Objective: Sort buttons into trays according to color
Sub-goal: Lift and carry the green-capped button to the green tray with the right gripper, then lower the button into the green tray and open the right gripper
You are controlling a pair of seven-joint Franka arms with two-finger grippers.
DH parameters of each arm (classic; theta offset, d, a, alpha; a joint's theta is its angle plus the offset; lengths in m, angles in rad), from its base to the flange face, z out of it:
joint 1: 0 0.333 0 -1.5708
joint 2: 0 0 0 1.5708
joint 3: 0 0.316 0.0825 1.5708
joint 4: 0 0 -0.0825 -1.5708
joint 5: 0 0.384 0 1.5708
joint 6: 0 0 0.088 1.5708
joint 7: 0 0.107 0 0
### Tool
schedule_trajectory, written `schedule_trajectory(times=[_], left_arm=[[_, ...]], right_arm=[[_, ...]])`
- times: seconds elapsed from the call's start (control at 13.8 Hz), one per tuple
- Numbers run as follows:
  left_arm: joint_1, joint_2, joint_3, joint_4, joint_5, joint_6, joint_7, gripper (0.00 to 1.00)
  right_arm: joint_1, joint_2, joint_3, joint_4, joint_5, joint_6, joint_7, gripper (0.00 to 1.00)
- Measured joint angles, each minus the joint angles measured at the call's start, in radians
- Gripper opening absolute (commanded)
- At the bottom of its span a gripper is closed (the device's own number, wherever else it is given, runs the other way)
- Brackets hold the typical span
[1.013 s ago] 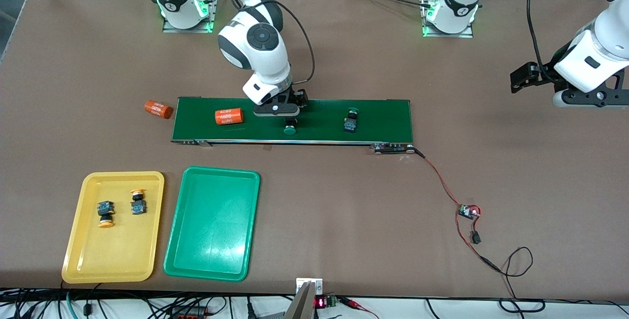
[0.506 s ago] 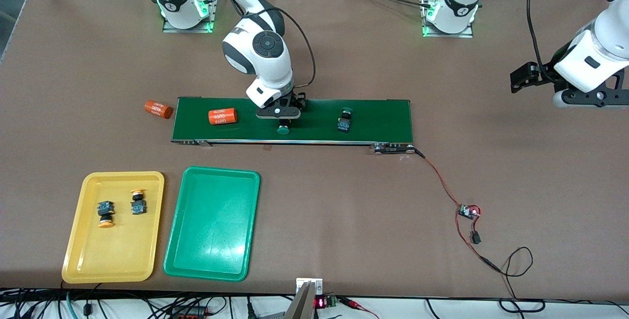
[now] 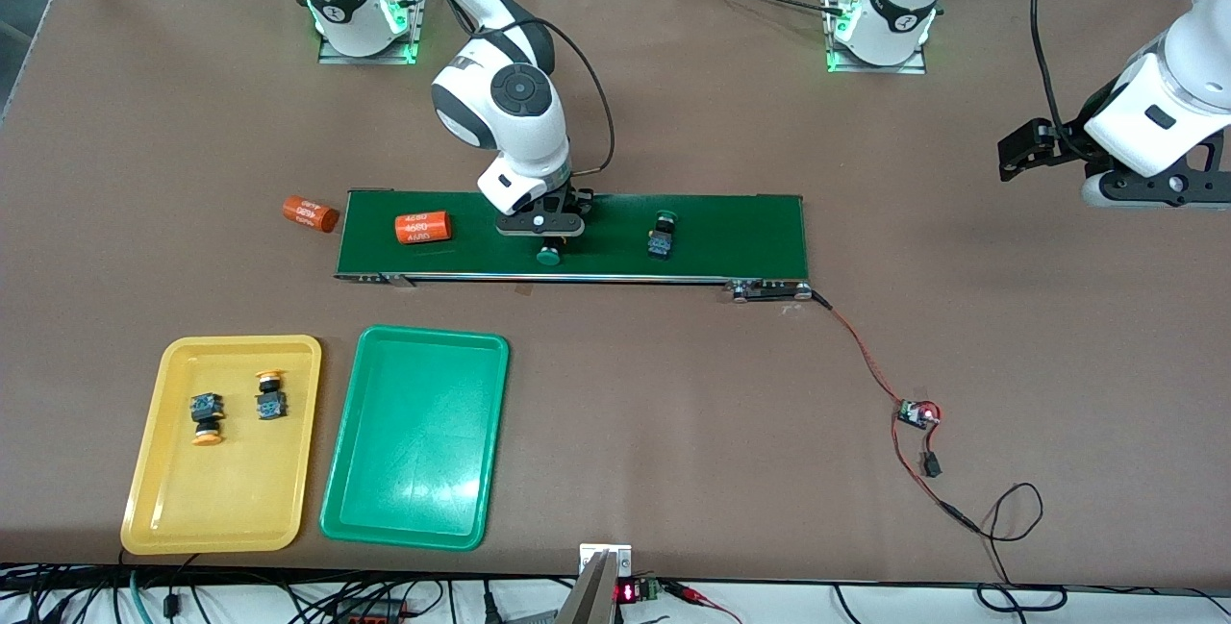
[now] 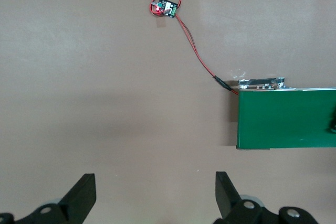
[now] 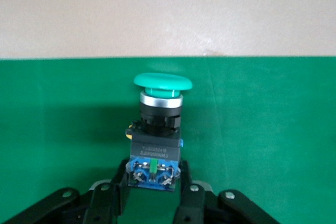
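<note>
The right gripper, low over the conveyor belt, has its two fingers pressed against the blue base of a green-capped button, a grip at the body that leaves the cap free. A second green-capped button lies on the belt toward the left arm's end, beside it an orange cylinder toward the right arm's end; another cylinder sits just off the belt. The green tray, judged the button's destination, holds nothing; two yellow-capped buttons lie sorted in the yellow tray beside it. The left gripper waits with jaws wide apart over bare table.
</note>
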Motion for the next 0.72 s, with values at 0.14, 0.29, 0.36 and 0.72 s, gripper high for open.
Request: schedule_trajectory(times=[0.14,0.29,0.36,0.72], left_arm=[[0.0,0.0,0.0,0.0,0.0,0.0,0.0,1.0],[0.0,0.0,0.0,0.001,0.0,0.0,0.015,1.0],[0.0,0.0,0.001,0.002,0.0,0.0,0.028,1.0],[0.001,0.001,0.003,0.019,0.0,0.0,0.068,1.0]], right_arm=[[-0.003,-0.011,-0.04,0.041,-0.002,-0.002,-0.002,0.0],[-0.015,-0.02,-0.095,0.109,-0.004,-0.011,-0.048,0.0],[-0.029,-0.023,-0.122,0.139,-0.004,-0.015,-0.099,0.0],[-0.212,0.043,-0.16,0.26,-0.004,-0.021,-0.441,0.0]])
